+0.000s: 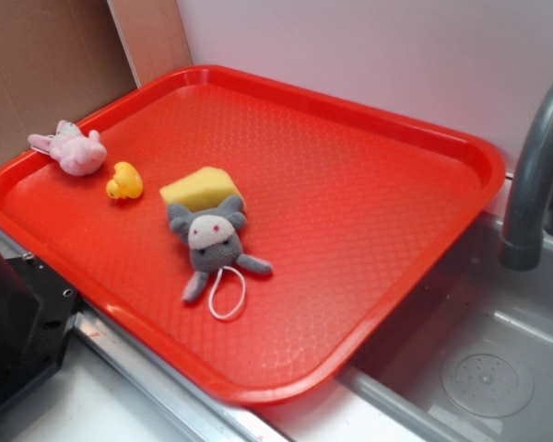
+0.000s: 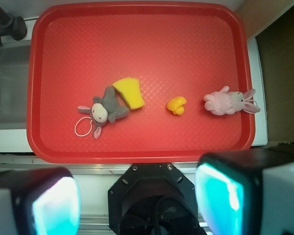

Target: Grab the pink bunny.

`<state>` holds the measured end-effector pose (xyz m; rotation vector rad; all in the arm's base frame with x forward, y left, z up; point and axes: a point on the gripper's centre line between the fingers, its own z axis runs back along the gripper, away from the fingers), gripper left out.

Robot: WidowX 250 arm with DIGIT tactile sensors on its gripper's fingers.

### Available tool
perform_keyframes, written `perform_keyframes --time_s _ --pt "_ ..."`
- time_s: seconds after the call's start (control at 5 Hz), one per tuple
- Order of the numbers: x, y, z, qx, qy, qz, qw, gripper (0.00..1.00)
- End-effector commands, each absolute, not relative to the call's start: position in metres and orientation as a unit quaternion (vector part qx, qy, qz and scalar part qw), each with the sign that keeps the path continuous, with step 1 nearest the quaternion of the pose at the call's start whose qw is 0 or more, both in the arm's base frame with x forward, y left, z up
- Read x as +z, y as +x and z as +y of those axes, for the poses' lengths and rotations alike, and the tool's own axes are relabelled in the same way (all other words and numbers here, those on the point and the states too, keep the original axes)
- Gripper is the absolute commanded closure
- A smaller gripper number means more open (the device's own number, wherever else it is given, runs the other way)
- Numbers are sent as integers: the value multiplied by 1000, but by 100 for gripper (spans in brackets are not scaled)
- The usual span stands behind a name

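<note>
The pink bunny (image 1: 74,149) lies at the left edge of the red tray (image 1: 369,203). In the wrist view the pink bunny (image 2: 228,102) is at the tray's (image 2: 137,44) right side, lying flat with ears pointing right. My gripper (image 2: 137,203) is high above the scene, over the robot base at the tray's near edge, well away from the bunny. Its two fingers (image 2: 220,196) stand wide apart with nothing between them. The gripper itself does not show in the exterior view.
A yellow rubber duck (image 1: 123,180) sits just right of the bunny. A grey plush mouse (image 1: 212,244) with a white loop lies by a yellow sponge (image 1: 203,187) mid-tray. A sink (image 1: 498,368) and grey faucet (image 1: 535,166) are at right. Cardboard (image 1: 46,64) stands behind.
</note>
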<state>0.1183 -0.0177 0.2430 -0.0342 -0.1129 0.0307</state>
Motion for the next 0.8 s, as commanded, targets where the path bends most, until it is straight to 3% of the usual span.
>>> perform_keyframes --time_s 0.0,0.2,0.4,0.6 --pt "243 118 -18 15 -17 -56 998 0" --pt "193 142 32 142 -23 -1 990 0" --pt "167 131 79 264 0 -17 964 0" --pt "167 131 79 264 0 -17 964 0"
